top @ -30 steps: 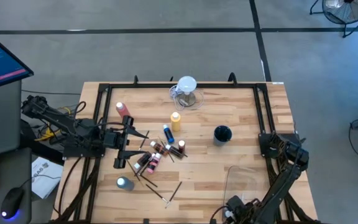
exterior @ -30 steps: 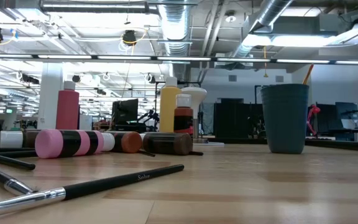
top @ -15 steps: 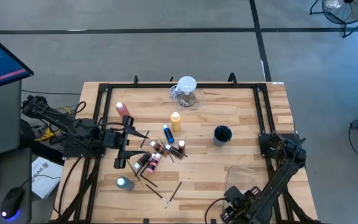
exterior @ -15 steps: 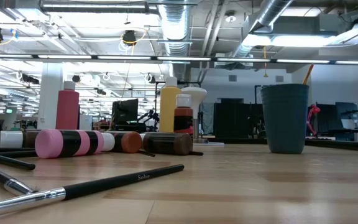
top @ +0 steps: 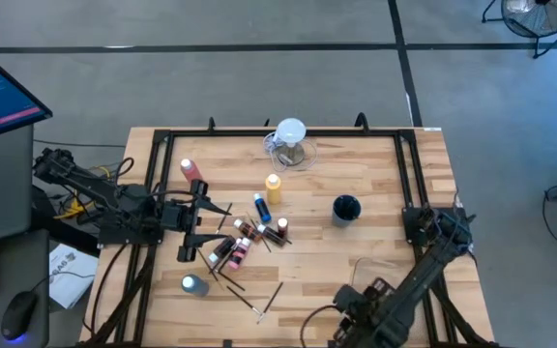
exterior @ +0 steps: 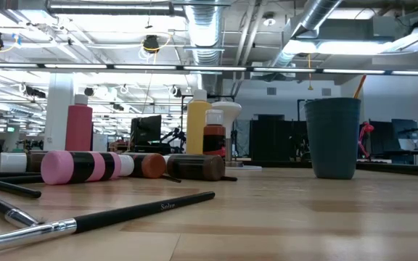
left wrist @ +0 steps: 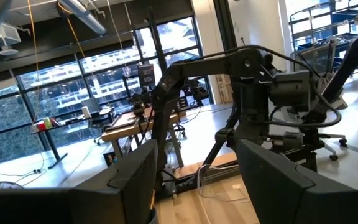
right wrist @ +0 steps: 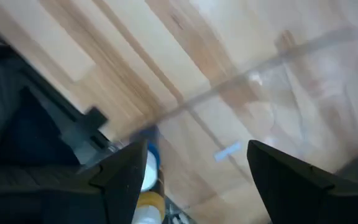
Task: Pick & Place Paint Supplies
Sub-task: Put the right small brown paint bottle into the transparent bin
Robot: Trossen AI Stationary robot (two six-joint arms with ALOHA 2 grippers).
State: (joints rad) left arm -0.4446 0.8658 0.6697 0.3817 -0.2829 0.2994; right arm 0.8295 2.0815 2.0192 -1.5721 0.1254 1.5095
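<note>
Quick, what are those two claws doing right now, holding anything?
Left gripper: open, holding nothing.
Right gripper: open, holding nothing.

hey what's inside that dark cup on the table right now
From above, the dark cup shows only a dark, shadowed interior, but an orange brush handle sticks out. In the low view its opaque wall hides the inside, so whether anything small lies at the bottom cannot be seen.

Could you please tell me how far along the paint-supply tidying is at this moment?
Only one brush looks placed yet: the small bottles and other brushes lie scattered, and the yellow bottle stands loose. The dark cup holds an orange-handled brush. Nothing is in hand: the left gripper and right gripper hold nothing, jaws open. Everything else is left.
</note>
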